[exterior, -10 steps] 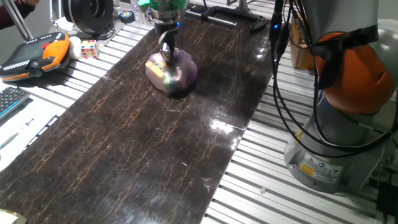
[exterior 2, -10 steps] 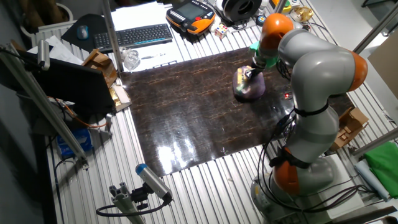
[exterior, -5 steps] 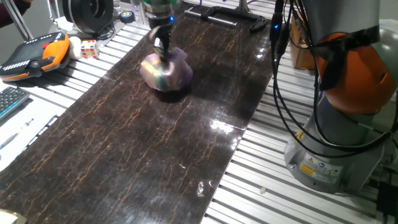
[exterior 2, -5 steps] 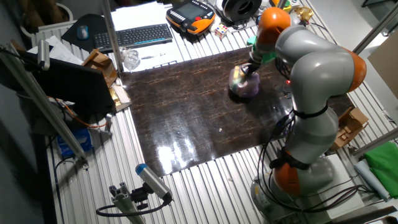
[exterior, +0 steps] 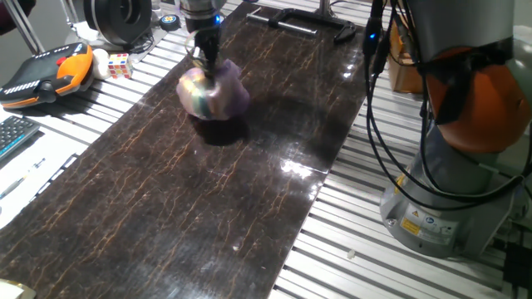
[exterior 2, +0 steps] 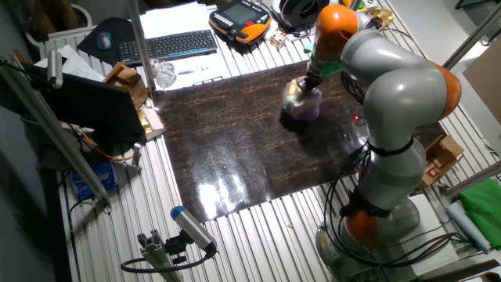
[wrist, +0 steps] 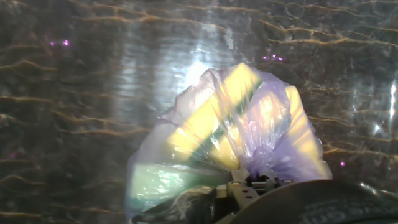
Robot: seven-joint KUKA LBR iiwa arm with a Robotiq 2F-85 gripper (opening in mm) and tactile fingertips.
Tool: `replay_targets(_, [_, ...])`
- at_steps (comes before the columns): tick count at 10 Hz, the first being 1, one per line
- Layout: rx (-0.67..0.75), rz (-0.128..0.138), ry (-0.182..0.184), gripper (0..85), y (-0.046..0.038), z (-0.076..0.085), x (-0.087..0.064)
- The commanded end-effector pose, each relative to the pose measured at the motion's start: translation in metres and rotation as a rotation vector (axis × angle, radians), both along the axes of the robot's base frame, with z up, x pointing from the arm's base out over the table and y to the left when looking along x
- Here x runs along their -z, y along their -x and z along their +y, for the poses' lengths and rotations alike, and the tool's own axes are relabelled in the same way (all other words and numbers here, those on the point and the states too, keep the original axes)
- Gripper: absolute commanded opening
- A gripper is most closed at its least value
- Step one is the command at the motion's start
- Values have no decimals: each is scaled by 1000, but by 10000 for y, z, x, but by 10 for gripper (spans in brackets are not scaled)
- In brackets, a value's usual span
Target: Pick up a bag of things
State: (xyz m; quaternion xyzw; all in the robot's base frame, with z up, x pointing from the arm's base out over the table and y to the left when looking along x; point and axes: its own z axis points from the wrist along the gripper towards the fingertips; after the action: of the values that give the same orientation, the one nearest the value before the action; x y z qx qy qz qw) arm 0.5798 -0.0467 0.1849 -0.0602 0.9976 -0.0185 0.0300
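Pincer (exterior: 205, 63) is clenched on knot of the bag of things (exterior: 213, 91), low in wrist view. Bag hangs just above the table (exterior: 249, 191), w/ shadow under it, prob. because knot gives firmest grip; contents sag below.

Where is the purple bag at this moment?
In one fixed view the purple bag hangs from the pincer above the dark mat's far end, near the Rubik's cube.
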Motion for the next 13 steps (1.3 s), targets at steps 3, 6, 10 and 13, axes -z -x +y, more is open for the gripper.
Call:
replay_targets(3, [18,7,22,7,64,167,-144])
replay_targets(6, [24,-1,20,7,120,201,-192])
replay_targets(10, [15,18,-2,7,212,215,-219])
replay_targets(13, [23,32,-41,7,217,227,-215])
